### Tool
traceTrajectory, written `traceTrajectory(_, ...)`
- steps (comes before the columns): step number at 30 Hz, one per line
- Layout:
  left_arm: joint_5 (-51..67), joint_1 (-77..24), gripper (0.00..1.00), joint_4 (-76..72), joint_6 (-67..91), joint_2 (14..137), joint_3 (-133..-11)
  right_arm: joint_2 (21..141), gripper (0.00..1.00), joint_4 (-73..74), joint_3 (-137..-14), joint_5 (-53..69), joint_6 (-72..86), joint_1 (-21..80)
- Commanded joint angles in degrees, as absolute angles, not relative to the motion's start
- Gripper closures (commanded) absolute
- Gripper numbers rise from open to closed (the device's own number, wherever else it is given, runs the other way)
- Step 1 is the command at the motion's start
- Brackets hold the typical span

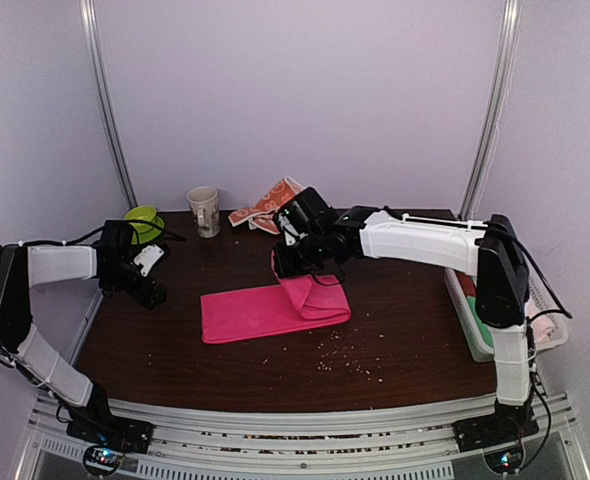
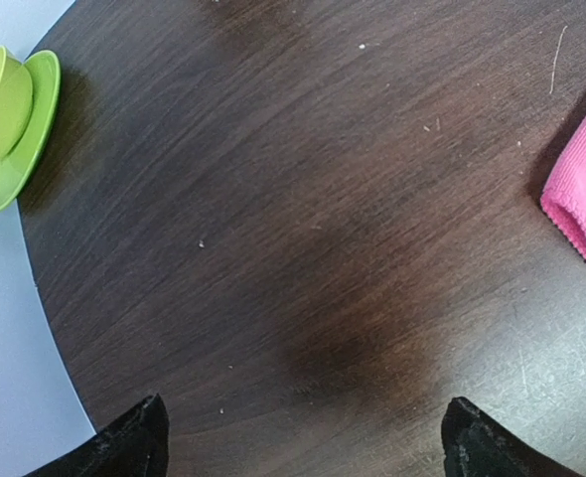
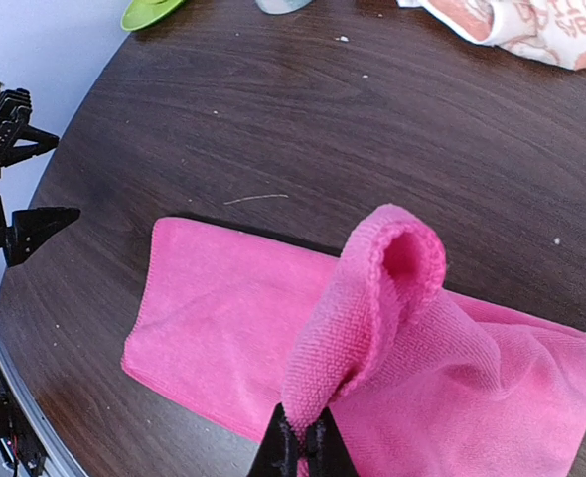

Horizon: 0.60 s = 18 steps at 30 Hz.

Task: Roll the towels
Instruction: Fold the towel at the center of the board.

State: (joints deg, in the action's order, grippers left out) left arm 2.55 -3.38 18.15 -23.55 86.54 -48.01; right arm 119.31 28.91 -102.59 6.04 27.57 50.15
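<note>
Pink towel (image 1: 275, 310) is the one in play, spread mid-table just beyond a scatter of crumbs (image 1: 347, 355) on the dark table (image 1: 175, 350). Its right end is up off the wood and curling over. The right gripper (image 3: 301, 452) is pinched tight on that edge, so this looks like the very first turn of the roll. The left gripper (image 2: 303, 422) hangs over bare wood to the towel's left, fingers spread wide and holding nothing. The next move, I'd say, calls for carrying that pinched edge leftward and tucking it down snug, perhaps with the left arm pinning the flat end. Further back stand a green cup (image 1: 143, 217) on its saucer and a mug (image 1: 204, 211). The printed towel (image 1: 267, 205) waits crumpled at the far edge. Its lettering is too blurred to read, and no brand shows anywhere.
</note>
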Motion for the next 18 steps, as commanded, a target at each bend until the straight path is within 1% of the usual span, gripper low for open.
traceTrajectory(1, 3.86, -2.47, 0.02, 17.58, -23.37, 85.56, -47.55, 124.54, 1.00, 31.30, -111.26, 6.38, 28.81, 51.95)
traceTrajectory(6, 4.13, -2.01, 0.02, 17.45, -23.52, 85.65, -47.38, 130.48, 1.00, 32.59, -118.91, 7.10, 29.32, 53.56)
traceTrajectory(18, 4.54, -1.74, 0.02, 17.31, -23.55, 86.26, -47.42, 136.09, 1.00, 31.14, -123.72, 9.47, 30.83, 55.53)
